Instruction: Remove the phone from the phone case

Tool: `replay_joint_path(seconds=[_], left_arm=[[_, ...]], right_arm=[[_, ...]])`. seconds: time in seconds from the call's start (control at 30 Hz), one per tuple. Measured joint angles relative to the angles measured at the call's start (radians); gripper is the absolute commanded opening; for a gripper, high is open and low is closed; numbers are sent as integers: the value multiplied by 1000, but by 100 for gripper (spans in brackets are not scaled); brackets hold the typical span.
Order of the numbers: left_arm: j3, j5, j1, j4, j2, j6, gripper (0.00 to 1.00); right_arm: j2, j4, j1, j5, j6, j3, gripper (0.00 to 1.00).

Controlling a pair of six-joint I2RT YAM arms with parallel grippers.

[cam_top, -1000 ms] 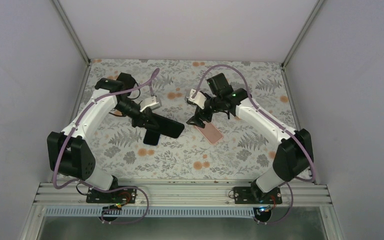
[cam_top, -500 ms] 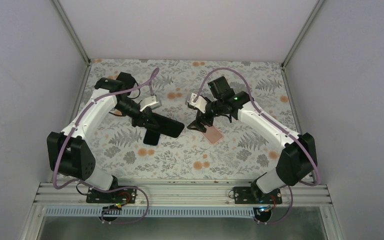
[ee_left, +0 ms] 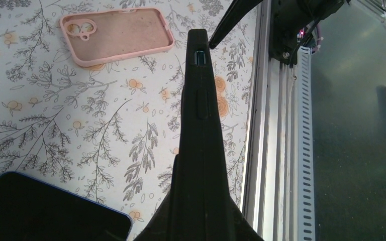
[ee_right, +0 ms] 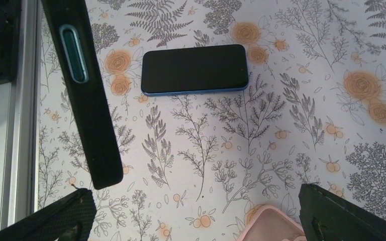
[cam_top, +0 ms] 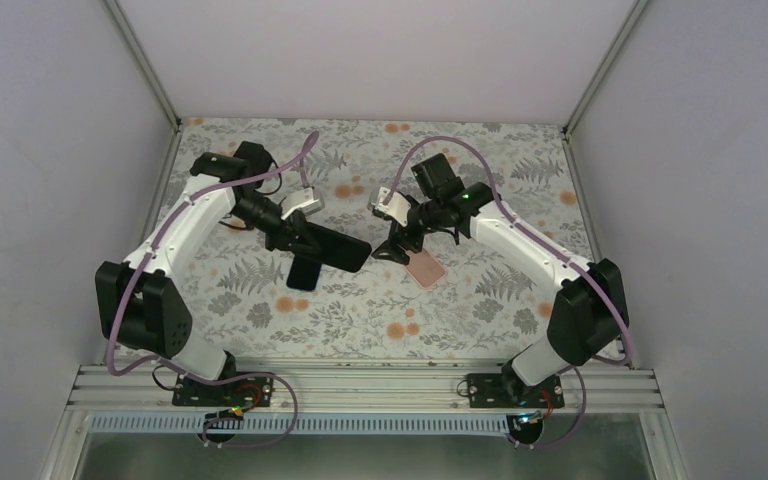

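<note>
My left gripper (cam_top: pixel 295 232) is shut on a black phone case (cam_top: pixel 332 250) and holds it off the table. In the left wrist view the case (ee_left: pixel 199 100) stands edge-on between my fingers (ee_left: pixel 181 201), with a teal phone button (ee_left: pixel 199 57) showing in its side. The same black case (ee_right: pixel 86 105) crosses the left of the right wrist view. My right gripper (cam_top: pixel 397 243) is open just right of the case's free end, above the table with nothing between its fingers (ee_right: pixel 45 221).
An empty pink case (cam_top: pixel 425 268) lies on the floral mat under my right gripper (ee_right: pixel 196 218). A bare blue-edged phone (ee_right: pixel 193 69) lies flat on the mat below the black case. The aluminium rail (ee_left: pixel 276 150) marks the near table edge.
My right gripper has shifted a little toward the near table edge. The left gripper still holds the case, nudged slightly up and right.
</note>
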Motion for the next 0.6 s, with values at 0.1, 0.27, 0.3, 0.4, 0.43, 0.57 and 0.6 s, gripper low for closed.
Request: replay_joint_path(seconds=[0.1,0.27,0.3,0.4,0.43,0.57,0.6], left_arm=[[0,0,-1,0,1,0,2],[0,-1,0,1,1,0,2],[0,-1,0,2,1,0,2],[0,-4,0,8,1,0,2],[0,-6,0,10,1,0,2],[0,-21,2,13,0,0,2],[0,-25,2,14,0,0,2]], right_arm=[[0,14,0,4,3,0,99],[0,31,1,15,11,0,99],[0,32,1,18,14,0,99],[0,37,5,34,23,0,99],[1,39,5,41,26,0,99],[10,50,6,66,30,0,99],[15,52,6,71,30,0,99]])
